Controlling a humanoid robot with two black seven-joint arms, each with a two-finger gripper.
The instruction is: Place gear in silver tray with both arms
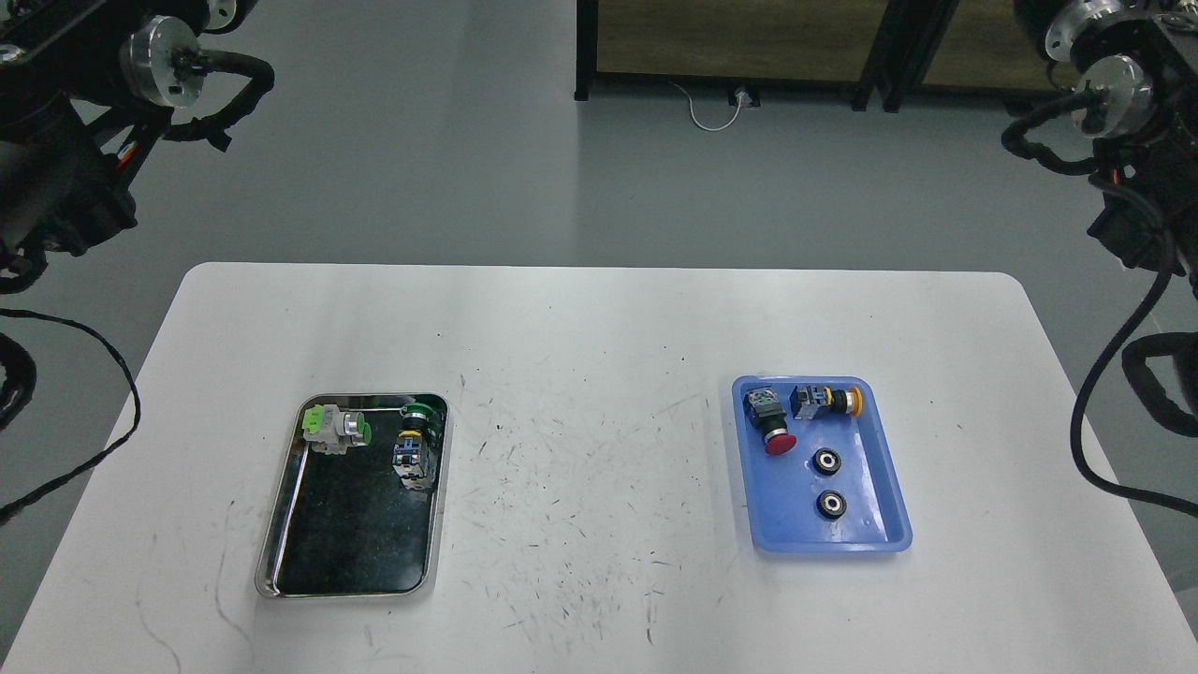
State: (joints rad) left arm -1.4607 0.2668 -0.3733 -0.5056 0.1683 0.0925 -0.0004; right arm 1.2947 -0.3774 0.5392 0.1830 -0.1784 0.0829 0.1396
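Two small black gears with pale centres lie in a blue plastic tray (894, 487) on the right of the table, one gear (825, 461) just behind the other gear (830, 505). On the left stands the silver tray (281, 524), its dark mirror-like bottom mostly bare. Parts of my left arm (65, 178) show in the top left corner and parts of my right arm (1137, 168) in the top right corner, both raised well off the table. Neither arm's gripper shows in the head view.
The silver tray holds a green-and-white push-button switch (335, 431) and a green-capped switch (414, 440) at its far end. The blue tray also holds a red mushroom button (769, 421) and a yellow-tipped switch (825, 401). The white table (580, 374) is scratched between the trays.
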